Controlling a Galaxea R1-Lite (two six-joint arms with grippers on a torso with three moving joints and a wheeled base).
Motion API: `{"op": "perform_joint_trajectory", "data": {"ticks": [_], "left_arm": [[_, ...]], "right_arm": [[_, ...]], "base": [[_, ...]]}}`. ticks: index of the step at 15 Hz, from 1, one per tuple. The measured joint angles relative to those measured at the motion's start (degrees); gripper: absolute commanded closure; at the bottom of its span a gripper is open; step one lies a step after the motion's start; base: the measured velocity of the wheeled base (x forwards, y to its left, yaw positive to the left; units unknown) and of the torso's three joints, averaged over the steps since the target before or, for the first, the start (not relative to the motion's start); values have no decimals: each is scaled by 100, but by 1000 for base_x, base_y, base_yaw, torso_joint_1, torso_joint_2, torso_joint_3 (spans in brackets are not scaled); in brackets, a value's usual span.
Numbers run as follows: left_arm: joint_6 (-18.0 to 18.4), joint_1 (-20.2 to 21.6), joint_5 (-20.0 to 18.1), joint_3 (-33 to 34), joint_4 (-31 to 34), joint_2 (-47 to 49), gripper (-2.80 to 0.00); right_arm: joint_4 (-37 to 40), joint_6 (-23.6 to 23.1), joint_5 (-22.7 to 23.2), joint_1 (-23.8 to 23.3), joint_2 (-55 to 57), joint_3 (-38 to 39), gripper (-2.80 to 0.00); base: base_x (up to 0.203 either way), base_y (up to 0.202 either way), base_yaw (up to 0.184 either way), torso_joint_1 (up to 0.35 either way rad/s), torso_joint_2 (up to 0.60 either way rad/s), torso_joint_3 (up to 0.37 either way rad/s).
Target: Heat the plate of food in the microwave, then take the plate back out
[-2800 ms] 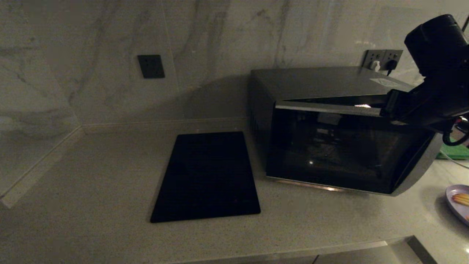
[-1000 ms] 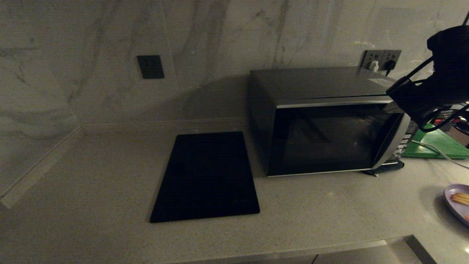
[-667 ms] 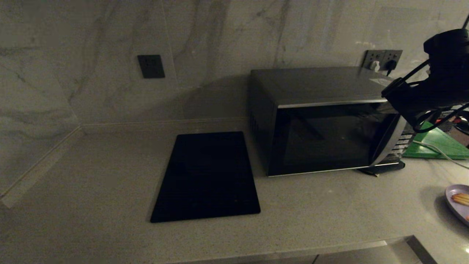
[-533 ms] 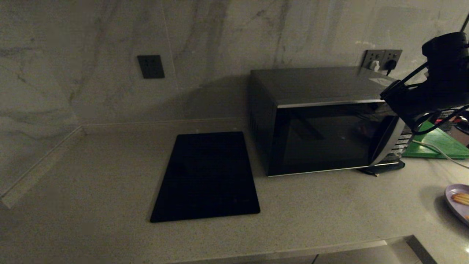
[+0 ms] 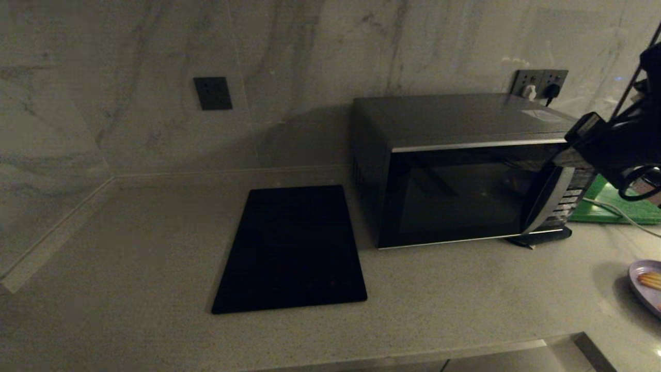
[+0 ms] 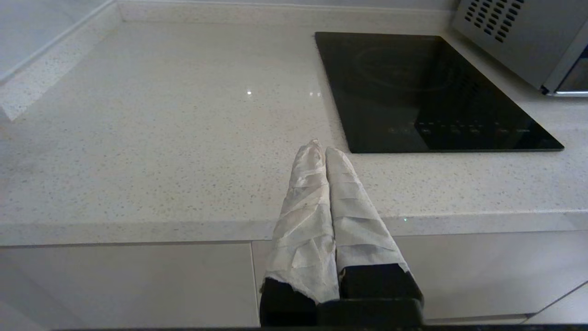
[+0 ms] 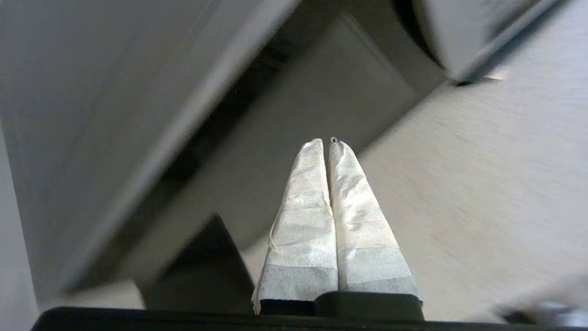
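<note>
Door's swung shut since a few seconds back, and the right arm has pulled off toward the microwave's point(image 5: 465, 170) right end.

Right claw point(image 7: 327, 142) is pinched closed on nothing, up by the top right corner near the button panel point(image 5: 567, 199). Thing is, the plate of food point(image 5: 645, 287) sits out on the table point(image 5: 155, 248) at the far right edge, so starting a cycle now would heat nothing. Closed tips could also hit the wrong button. Left claw point(image 6: 321, 149) is parked closed over the table edge, near the black panel point(image 5: 292, 248).
</note>
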Motion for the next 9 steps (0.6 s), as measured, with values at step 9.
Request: {"op": "perform_joint_trajectory", "data": {"ticks": [9], "left_arm": [[-2, 0, 0, 0, -2, 0, 0]], "right_arm": [[285, -1995, -594, -34, -3710, 2745, 0]], "base": [[0, 0, 0, 0, 0, 0]]}}
